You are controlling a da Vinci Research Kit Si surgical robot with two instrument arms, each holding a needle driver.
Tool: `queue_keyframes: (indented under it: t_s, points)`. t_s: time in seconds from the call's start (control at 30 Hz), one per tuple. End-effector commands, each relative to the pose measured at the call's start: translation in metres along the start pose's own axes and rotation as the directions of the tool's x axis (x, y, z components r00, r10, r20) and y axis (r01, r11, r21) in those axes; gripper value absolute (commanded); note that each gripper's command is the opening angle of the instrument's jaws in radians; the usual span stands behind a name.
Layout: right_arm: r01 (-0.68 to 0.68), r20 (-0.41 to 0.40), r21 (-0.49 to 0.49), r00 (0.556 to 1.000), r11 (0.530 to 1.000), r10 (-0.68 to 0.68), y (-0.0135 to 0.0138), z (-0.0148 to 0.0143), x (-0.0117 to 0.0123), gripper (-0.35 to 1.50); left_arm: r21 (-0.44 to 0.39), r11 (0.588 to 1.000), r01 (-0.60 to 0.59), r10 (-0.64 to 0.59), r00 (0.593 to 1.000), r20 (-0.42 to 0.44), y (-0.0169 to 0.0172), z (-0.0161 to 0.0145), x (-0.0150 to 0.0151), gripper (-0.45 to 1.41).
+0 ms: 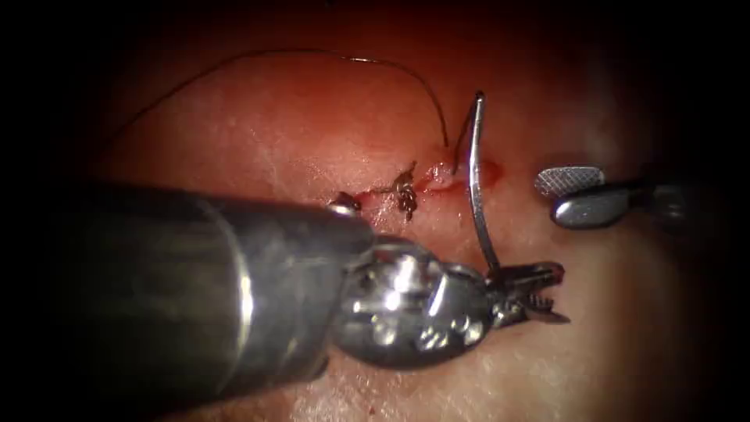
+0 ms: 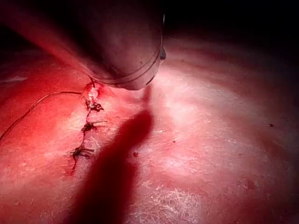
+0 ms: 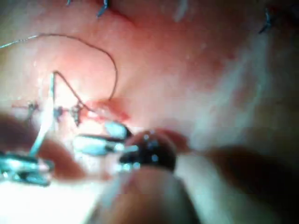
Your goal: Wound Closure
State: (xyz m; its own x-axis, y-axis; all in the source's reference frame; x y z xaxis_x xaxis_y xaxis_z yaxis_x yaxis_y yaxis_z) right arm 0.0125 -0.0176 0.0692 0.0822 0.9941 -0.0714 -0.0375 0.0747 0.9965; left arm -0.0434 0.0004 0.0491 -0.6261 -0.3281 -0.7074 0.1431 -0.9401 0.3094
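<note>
My left tool [image 1: 550, 292] reaches in from the left, its jaws shut on the lower end of the curved needle [image 1: 473, 180]. The needle stands free above the tissue [image 1: 273, 133], crossing the right end of the cut [image 1: 437, 181]. Thread [image 1: 312, 53] runs from the needle's top end down into the cut's right end, then arcs up and away to the left. To the right of the cut, my right tool [image 1: 548, 197] is open and holds nothing. In the right wrist view the right tool [image 3: 100, 137] sits beside the needle [image 3: 48, 105] and the left tool [image 3: 23, 168].
Dark stitch knots [image 1: 406, 194] lie along the cut to the left of the needle, with red fluid [image 1: 488, 170] at its right end. The left tool's thick shaft [image 1: 195, 289] covers the near left tissue. Several stitches [image 2: 86, 126] and trailing thread [image 2: 37, 101] appear in the left wrist view.
</note>
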Motion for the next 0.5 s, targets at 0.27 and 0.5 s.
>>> queue_keyframes:
  t_s: [0.27,0.5]
  points:
    - [-0.002,-0.006,0.018,1.0,1.0,0.002,0.0006,0.0027,0.0002,0.81,-0.002,1.0,-0.015,0.015,1.0,-0.02,0.002,0.0029,-0.0006,-0.45]
    - [-0.014,0.026,0.056,1.0,0.998,0.013,0.0,0.0046,-0.0005,0.79,-0.006,1.0,-0.023,0.023,1.0,-0.022,0.0021,0.003,-0.0007,-0.45]
